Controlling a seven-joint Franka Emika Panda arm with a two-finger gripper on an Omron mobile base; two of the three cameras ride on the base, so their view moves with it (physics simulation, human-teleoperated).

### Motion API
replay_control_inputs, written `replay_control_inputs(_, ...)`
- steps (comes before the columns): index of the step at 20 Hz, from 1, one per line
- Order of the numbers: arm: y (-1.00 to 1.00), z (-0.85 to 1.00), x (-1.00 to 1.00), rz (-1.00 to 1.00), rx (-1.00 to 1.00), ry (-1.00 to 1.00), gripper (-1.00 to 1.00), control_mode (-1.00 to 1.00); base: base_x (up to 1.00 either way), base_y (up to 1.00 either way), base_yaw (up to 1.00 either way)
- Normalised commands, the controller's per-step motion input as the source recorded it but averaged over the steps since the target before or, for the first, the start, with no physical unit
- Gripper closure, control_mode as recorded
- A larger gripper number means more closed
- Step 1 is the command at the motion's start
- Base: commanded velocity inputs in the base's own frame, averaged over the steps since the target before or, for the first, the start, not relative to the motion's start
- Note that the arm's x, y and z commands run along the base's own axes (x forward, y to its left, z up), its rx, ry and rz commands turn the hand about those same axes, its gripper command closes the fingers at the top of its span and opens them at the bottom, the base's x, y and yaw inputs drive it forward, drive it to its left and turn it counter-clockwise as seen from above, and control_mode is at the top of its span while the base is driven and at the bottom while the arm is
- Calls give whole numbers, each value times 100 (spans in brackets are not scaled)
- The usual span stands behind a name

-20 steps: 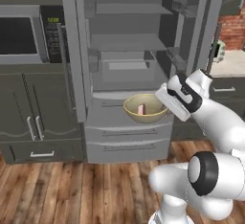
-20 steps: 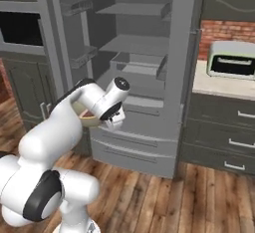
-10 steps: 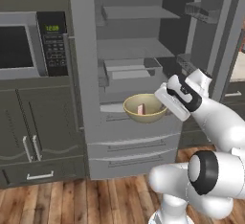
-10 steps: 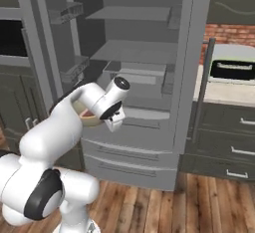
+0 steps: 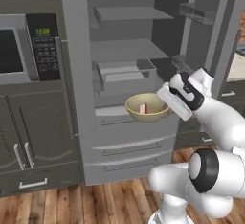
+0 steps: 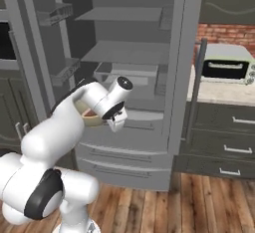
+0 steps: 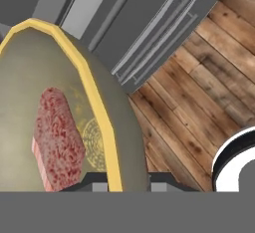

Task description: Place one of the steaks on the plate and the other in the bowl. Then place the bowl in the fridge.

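Observation:
My gripper (image 5: 166,104) is shut on the right rim of the tan-yellow bowl (image 5: 145,109) and holds it level in front of the open fridge (image 5: 125,50), just above the lower drawers. One pinkish-red steak (image 5: 143,108) lies inside the bowl. In the hand view the bowl (image 7: 94,95) shows its yellow rim, with the steak (image 7: 56,137) on its beige inside and the gripper (image 7: 122,183) clamped over the rim at the bottom. From the right base view the bowl (image 6: 88,118) is partly hidden behind my arm. The plate is out of view.
A dark microwave (image 5: 21,50) sits left of the fridge above grey cabinets (image 5: 33,141). Both fridge doors stand open with door bins (image 6: 55,14). A drawer bin (image 5: 125,71) sits on a shelf behind the bowl. A toaster oven (image 6: 226,70) stands on the right counter.
The whole picture has shifted and the fridge looms larger, so the base has driven closer. The bowl stays in the gripper's hold throughout.

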Motion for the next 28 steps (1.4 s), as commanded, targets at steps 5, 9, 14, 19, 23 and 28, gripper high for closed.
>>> replay_control_inputs(5,0,0,0,0,0,0,100,100,71,16,-1)
replay_control_inputs(9,0,0,0,0,0,0,100,100,58,8,0)
replay_control_inputs(14,0,0,0,0,0,0,100,100,43,6,0)
replay_control_inputs(19,0,0,0,0,0,0,100,100,20,0,0)
replay_control_inputs(23,0,0,0,0,0,0,100,100,41,0,0)
replay_control_inputs(28,0,0,0,0,0,0,100,100,40,0,0)
